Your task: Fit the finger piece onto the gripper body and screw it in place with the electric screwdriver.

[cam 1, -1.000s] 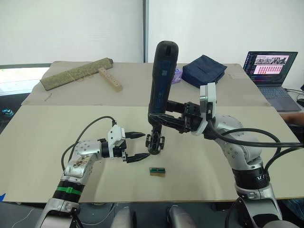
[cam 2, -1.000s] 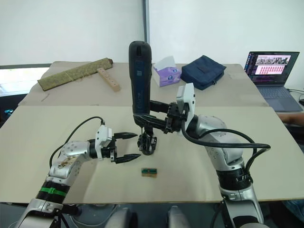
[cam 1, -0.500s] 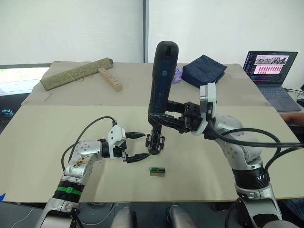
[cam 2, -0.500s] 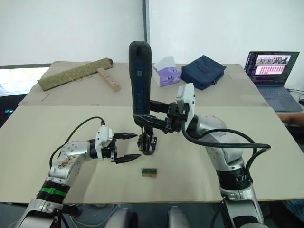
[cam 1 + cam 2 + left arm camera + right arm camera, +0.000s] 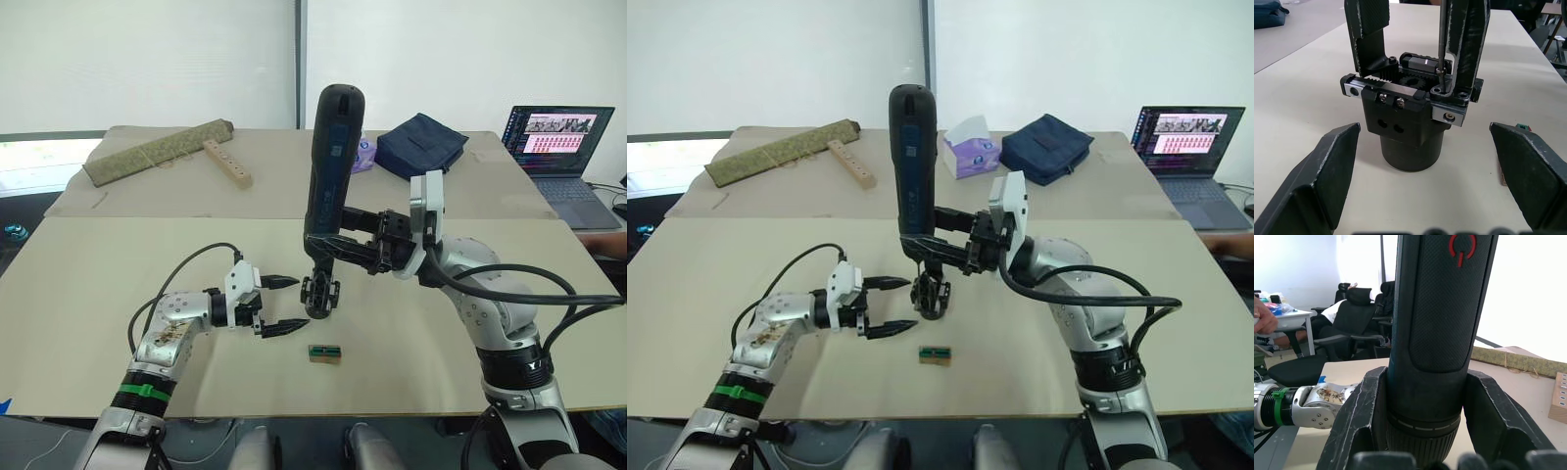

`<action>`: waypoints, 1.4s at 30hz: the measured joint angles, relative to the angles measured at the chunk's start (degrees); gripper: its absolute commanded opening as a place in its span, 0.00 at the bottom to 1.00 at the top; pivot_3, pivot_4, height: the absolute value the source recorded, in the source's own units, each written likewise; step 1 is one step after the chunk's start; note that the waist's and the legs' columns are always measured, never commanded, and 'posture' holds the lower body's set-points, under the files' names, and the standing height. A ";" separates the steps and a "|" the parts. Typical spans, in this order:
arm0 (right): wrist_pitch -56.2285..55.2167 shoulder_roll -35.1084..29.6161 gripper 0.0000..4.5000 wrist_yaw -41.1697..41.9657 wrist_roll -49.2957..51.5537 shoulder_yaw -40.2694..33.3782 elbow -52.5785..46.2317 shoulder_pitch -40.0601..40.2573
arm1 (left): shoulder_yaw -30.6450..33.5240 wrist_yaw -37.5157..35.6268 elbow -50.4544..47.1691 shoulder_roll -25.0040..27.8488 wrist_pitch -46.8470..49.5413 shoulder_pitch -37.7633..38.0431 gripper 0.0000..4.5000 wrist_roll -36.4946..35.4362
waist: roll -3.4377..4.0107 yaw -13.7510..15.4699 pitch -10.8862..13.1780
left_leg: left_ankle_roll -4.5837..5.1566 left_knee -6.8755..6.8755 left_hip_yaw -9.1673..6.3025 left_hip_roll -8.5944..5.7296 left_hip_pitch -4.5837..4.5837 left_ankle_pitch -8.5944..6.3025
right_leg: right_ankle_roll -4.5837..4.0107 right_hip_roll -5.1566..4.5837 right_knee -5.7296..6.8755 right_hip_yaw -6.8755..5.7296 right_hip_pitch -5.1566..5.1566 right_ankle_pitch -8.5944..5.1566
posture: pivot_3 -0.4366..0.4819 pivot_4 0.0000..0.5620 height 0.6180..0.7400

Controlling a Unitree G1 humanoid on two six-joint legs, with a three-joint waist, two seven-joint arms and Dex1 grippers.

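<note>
Two arms: both work at the table point(image 5: 118, 294) centre.
Electric screwdriver point(image 5: 329, 157): upright, leaning slightly toward 11 o'clock, the right gripper point(image 5: 343, 250) pinching its lower barrel.
Left gripper point(image 5: 286, 305): fingers spread wide, empty, at 9 o'clock of the gripper body point(image 5: 1409, 125), not touching it.
Gripper body: stands on its round base, both fingers up.
Finger piece point(image 5: 1467, 39): already seated on the rail; the bit point(image 5: 1441, 36) meets a screw beside it.
Advice: keep the bit plumb over the screw and press lightly; the left fingers could steady the base against twisting.
Green-and-tan block point(image 5: 324, 352): at 5 o'clock of the body, apart.
</note>
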 measured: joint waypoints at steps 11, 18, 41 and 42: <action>0.00 0.06 0.41 -0.02 -0.01 0.00 0.00 0.00 | -0.82 -0.83 2.05 -0.37 -1.14 -0.87 1.00 0.13 | 0.00 -0.01 0.00 | 0.00 -0.01 0.00 0.00 -0.01 0.00 | 0.00 0.00 0.00 0.00 -0.01 0.00 | 0.48 0.27 1.00; 0.00 0.09 0.41 -0.02 -0.01 -0.01 0.00 0.00 | -1.02 -1.21 2.38 -0.46 -1.33 -1.12 1.00 0.14 | 0.00 -0.02 0.00 | 0.00 -0.01 0.00 0.00 0.00 0.00 | 0.00 0.00 0.00 0.00 -0.01 0.00 | 0.48 0.27 1.00; -0.82 0.10 0.41 0.23 -1.02 -0.05 0.01 0.00 | -1.09 -1.11 2.45 -0.89 -1.34 -1.69 1.00 0.14 | 0.00 -0.01 0.00 | 0.00 -0.01 0.00 0.00 -0.02 0.00 | 0.00 0.00 -0.01 0.00 -0.02 0.00 | 0.48 0.27 1.00; -0.83 0.10 0.41 0.24 -1.03 -0.05 0.01 0.00 | -1.09 -1.10 2.45 -0.91 -1.34 -1.69 1.00 0.15 | 0.00 -0.02 0.00 | 0.00 -0.01 0.00 0.00 -0.02 0.00 | 0.00 0.00 -0.01 0.00 -0.02 0.00 | 0.48 0.27 1.00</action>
